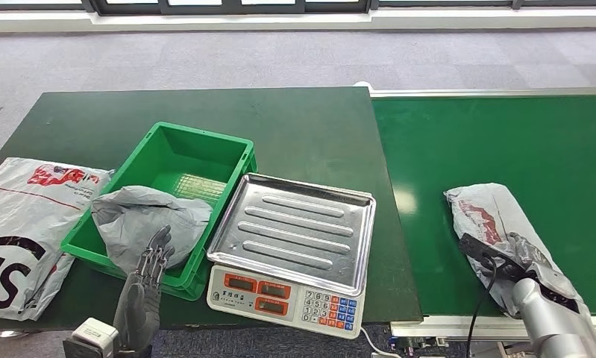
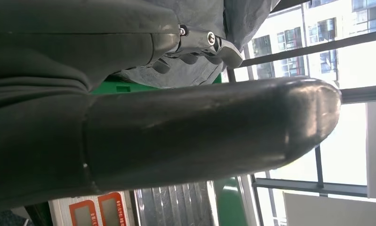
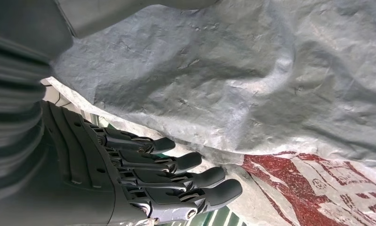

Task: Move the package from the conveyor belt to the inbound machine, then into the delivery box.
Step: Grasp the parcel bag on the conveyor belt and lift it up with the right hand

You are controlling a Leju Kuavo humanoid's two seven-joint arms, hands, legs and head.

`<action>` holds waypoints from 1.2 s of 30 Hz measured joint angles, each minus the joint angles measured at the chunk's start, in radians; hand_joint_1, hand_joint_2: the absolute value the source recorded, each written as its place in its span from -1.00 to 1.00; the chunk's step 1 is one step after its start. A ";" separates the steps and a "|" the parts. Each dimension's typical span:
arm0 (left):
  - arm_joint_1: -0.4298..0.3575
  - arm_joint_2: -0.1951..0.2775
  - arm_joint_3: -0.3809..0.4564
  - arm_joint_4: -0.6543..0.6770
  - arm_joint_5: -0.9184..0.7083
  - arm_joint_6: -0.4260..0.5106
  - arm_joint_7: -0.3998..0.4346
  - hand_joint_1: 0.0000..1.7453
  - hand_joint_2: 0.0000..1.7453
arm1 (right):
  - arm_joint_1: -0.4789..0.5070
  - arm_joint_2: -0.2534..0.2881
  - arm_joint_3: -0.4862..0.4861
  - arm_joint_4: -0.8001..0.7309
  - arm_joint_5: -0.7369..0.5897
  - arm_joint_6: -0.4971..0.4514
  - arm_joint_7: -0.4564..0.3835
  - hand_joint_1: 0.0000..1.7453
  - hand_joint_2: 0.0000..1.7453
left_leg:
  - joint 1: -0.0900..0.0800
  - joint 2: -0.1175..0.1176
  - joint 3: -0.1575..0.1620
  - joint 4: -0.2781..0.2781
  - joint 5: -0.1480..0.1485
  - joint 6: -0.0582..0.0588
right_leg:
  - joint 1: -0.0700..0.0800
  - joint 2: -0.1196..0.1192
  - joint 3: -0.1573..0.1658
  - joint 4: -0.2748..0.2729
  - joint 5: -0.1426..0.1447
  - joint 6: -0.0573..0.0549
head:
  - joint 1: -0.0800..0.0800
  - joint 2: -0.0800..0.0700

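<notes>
A grey-white package [image 1: 487, 212] with red print lies on the green conveyor belt [image 1: 503, 142] at the right. My right hand [image 1: 531, 259] rests at its near end. In the right wrist view its dark fingers [image 3: 176, 176] lie stretched along the package [image 3: 252, 84], with the thumb on the other side of the edge. The inbound machine, a scale with a steel tray [image 1: 295, 227], stands empty in the middle. The green delivery box [image 1: 171, 160] to its left holds a crumpled grey package [image 1: 142, 216]. My left hand [image 1: 151, 265] stands at the box's near rim, fingers apart, holding nothing.
A large white bag [image 1: 26, 216] with red and black print lies on the dark green table [image 1: 295, 127] left of the box. A black cable [image 1: 480, 298] runs down from my right wrist. The scale's keypad [image 1: 328, 307] faces the table's front edge.
</notes>
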 joint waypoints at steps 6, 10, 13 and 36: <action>0.000 -0.002 0.000 0.000 0.001 -0.009 0.000 -1.00 -1.00 | -0.003 0.000 0.008 0.006 0.002 -0.002 0.001 -1.00 1.00 | 0.000 0.000 0.000 0.000 0.000 0.000 | 0.000 0.000 0.000 0.000 0.000 0.000 | 0.000 0.000; -0.006 -0.003 0.000 0.001 0.005 -0.034 0.004 -1.00 -1.00 | -0.002 0.002 0.010 0.009 0.000 -0.009 0.006 -1.00 1.00 | 0.000 0.000 0.000 0.000 0.000 0.000 | 0.000 0.000 0.000 0.000 0.000 0.000 | 0.000 0.000; -0.011 -0.005 0.000 0.003 0.006 -0.041 0.006 -1.00 -1.00 | 0.003 0.004 0.010 0.008 -0.003 -0.013 0.008 -1.00 1.00 | 0.000 0.000 0.000 0.000 0.000 0.000 | 0.000 0.000 0.000 0.000 0.000 0.000 | 0.000 0.000; -0.030 -0.015 0.000 0.019 0.009 -0.073 0.008 -1.00 -1.00 | 0.067 0.017 0.010 -0.047 -0.013 -0.020 0.021 -1.00 1.00 | 0.000 -0.001 0.000 0.000 0.000 0.000 | 0.000 -0.001 0.000 0.000 0.000 0.000 | 0.000 0.000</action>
